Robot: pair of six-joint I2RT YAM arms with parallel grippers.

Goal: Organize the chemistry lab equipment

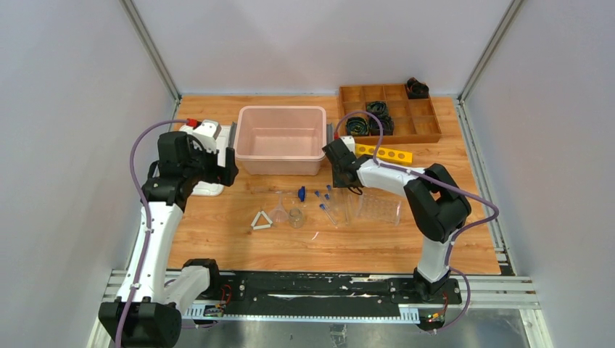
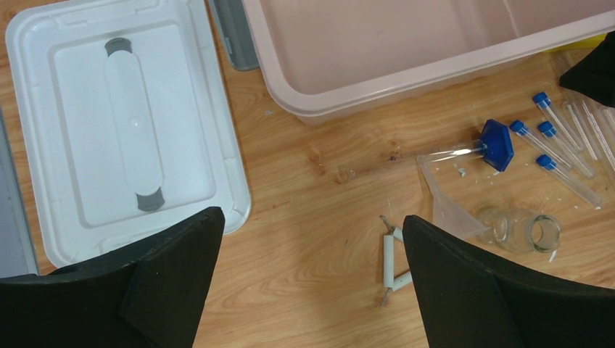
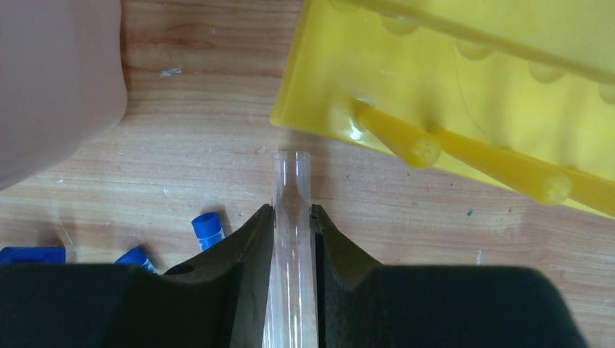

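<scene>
My right gripper point(image 1: 338, 161) is shut on a clear uncapped tube point(image 3: 291, 174), whose open end sticks out past the fingertips beside a yellow rack point(image 3: 464, 65). My left gripper point(image 2: 312, 215) is open and empty above bare wood. Its right finger point(image 2: 464, 283) partly covers the white triangle point(image 2: 390, 257). Near it lie the clear funnel point(image 2: 450, 206), the small clear jar point(image 2: 526, 230), a long tube with a big blue cap point(image 2: 497, 143) and several small blue-capped tubes point(image 2: 566, 156). The clear tube rack point(image 1: 377, 209) stands right of them.
A pink bin point(image 1: 281, 138) sits at the back centre, with its white lid point(image 2: 123, 123) lying to its left. A wooden compartment tray point(image 1: 417, 123) at the back right holds black coiled bundles point(image 1: 370, 122). The yellow rack point(image 1: 384, 153) lies in front of it.
</scene>
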